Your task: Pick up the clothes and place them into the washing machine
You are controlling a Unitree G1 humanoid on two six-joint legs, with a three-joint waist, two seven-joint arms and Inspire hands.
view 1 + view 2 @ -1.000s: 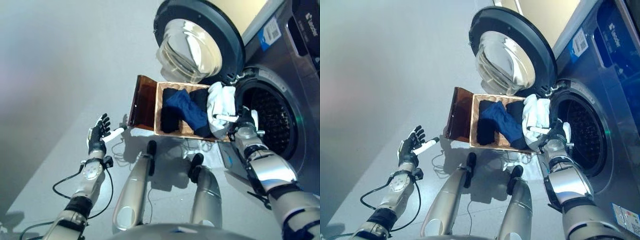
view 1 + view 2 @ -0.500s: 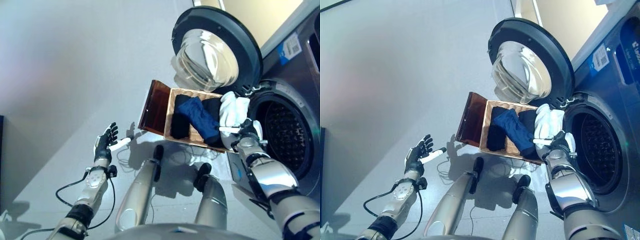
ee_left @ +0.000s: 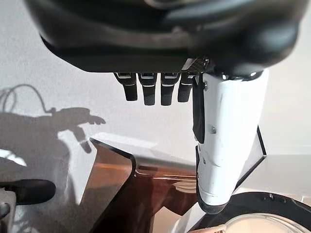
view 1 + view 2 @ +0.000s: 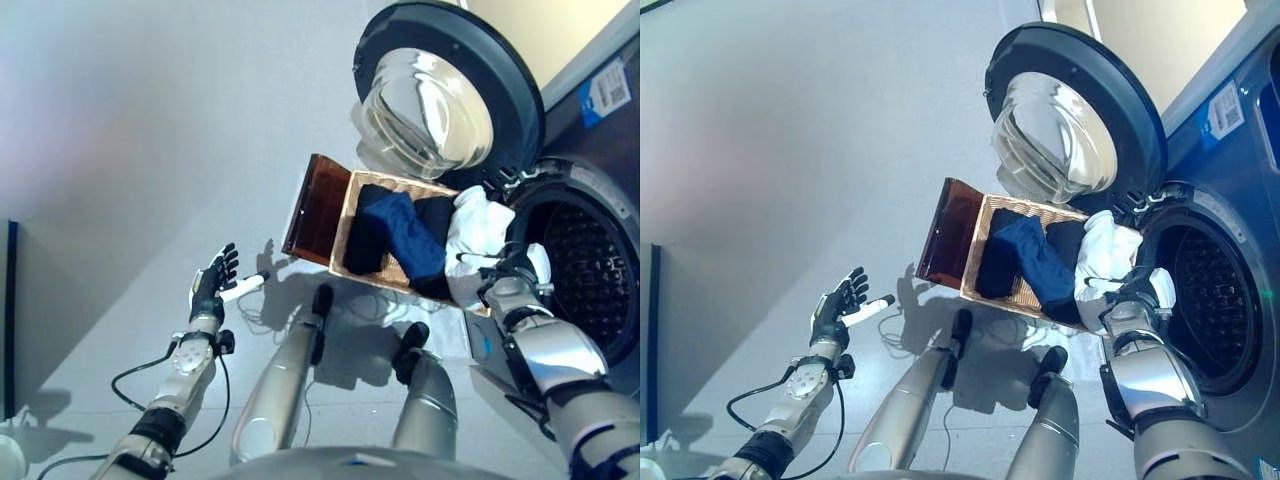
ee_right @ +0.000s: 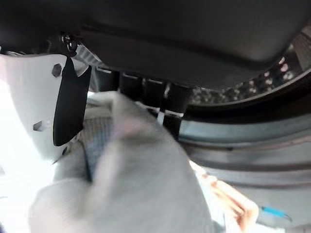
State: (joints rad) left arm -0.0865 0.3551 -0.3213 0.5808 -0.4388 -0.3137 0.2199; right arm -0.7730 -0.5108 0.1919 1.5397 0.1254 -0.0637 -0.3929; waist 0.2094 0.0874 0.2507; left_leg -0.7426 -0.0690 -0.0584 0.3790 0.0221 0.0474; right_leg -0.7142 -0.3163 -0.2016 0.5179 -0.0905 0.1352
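The right hand (image 4: 1143, 290) had its fingers closing on the crumpled white cloth garment (image 4: 478, 228) at the woven basket's (image 4: 345, 220) right edge; next, swing it right into the drum (image 4: 590, 270). Left hand (image 4: 208, 288) idled with straight fingers.

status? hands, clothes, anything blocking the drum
Right hand closing on white garment, at drum opening. Left hand open, idle over floor. Dark clothes in basket. Washer door open, nothing blocking.

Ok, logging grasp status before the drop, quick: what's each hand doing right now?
Left hand: open, holding nothing, out over the floor.
Right hand: still closing on the white garment, beside the washing machine opening.
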